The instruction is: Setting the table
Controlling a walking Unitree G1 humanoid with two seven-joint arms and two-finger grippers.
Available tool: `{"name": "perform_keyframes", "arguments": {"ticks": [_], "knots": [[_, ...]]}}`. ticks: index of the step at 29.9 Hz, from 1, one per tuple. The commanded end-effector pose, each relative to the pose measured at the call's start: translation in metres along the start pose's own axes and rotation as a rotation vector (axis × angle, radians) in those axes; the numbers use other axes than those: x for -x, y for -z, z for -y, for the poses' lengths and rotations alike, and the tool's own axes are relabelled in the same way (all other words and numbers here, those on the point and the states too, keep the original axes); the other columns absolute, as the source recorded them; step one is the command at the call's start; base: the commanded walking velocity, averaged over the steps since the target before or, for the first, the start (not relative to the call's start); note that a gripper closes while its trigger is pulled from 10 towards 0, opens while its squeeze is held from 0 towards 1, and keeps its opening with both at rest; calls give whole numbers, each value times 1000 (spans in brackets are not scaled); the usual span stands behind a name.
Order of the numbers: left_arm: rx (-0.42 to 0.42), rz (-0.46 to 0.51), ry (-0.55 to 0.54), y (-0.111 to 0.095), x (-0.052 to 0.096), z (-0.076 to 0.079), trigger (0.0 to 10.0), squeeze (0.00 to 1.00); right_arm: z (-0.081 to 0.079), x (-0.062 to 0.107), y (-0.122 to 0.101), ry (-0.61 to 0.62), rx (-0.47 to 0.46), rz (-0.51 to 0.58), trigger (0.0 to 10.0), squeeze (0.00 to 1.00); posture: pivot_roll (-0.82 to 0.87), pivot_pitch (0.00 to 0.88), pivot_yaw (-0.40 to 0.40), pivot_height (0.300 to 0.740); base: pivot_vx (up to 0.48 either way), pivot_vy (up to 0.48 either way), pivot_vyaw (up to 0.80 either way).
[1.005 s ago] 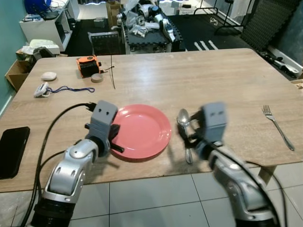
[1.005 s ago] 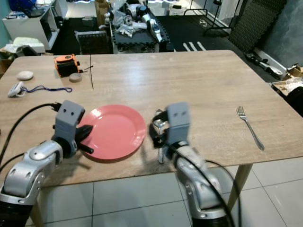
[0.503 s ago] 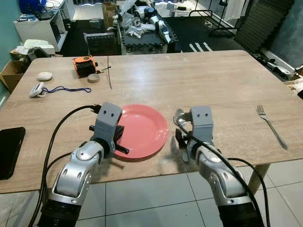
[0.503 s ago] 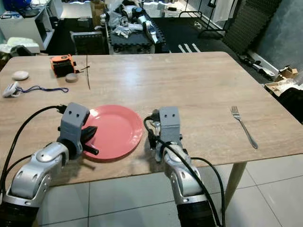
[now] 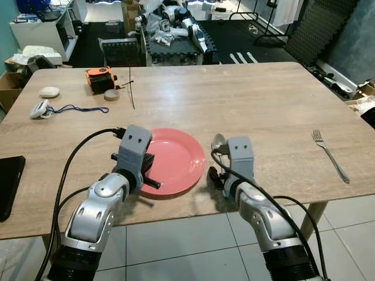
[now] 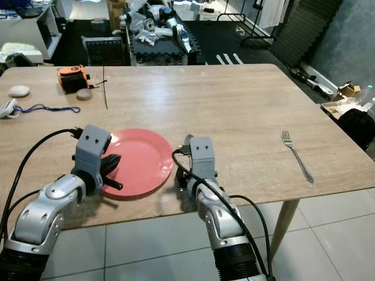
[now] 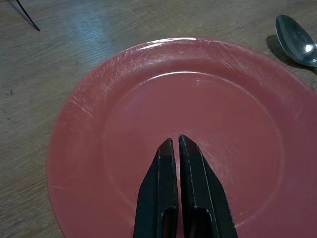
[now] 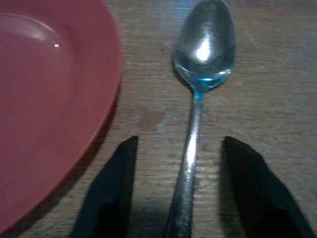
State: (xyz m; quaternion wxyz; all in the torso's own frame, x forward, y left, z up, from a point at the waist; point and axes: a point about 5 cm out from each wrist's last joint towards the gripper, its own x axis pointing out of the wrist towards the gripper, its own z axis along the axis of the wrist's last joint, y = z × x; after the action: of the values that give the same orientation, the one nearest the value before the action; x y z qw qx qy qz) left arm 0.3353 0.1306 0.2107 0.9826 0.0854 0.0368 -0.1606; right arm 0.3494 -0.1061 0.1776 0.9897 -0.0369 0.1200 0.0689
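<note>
Pale wood-grain tabletop [image 5: 246, 99] runs wide before the robot, its near edge just under both arms, with grey floor tiles below and a cluttered dark workshop behind the far edge.

A shiny metal spoon [image 8: 198, 99] lies on the wood just right of a round, shallow coral-red plate [image 5: 176, 159], close to the rim but not touching it, bowl pointing away from the robot. The right gripper [image 8: 179, 186] sits low at the handle end with its two black fingers [image 8: 111, 183] spread wide, one on each side of the handle, which runs down the gap between them. Whether the fingers rest on the table cannot be told.

The left gripper [image 7: 177, 148] is over the near-left part of the plate, fingers pressed together and holding nothing, tips above the plate's middle. The plate carries only faint scratches.

A silver fork [image 5: 329, 155] lies well apart to the right, near the table's right edge, with open wood between it and the spoon. Along the left side are a black phone [image 5: 7, 184] at the edge, a blue cord with a white fob [image 5: 55, 109], a white pebble-like piece [image 5: 49, 91] and an orange-and-black tool [image 5: 99, 79].
</note>
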Motion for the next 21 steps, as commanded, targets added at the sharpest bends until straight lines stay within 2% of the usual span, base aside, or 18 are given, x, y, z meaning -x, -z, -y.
{"name": "perform_keyframes", "arguments": {"ticks": [1, 6, 14, 21], "knots": [[7, -21, -6, 5, 2, 1, 10000, 0, 2, -2, 27, 11, 5, -118, 0, 0, -31, 231, 13, 740, 0, 0, 0], [11, -21, -8, 5, 2, 1, 10000, 0, 10, -2, 27, 48, 4, -118, 0, 0, -32, 242, 13, 740, 0, 0, 0], [14, -21, -15, 5, 2, 0, 10000, 0, 13, -1, 31, 45, -85, -144, 0, 0, -32, 243, 14, 740, 0, 0, 0], [13, -20, -19, 5, 2, -1, 10000, 0, 14, -2, 30, 52, -97, -137, 0, 0, -30, 236, 16, 740, 0, 0, 0]]}}
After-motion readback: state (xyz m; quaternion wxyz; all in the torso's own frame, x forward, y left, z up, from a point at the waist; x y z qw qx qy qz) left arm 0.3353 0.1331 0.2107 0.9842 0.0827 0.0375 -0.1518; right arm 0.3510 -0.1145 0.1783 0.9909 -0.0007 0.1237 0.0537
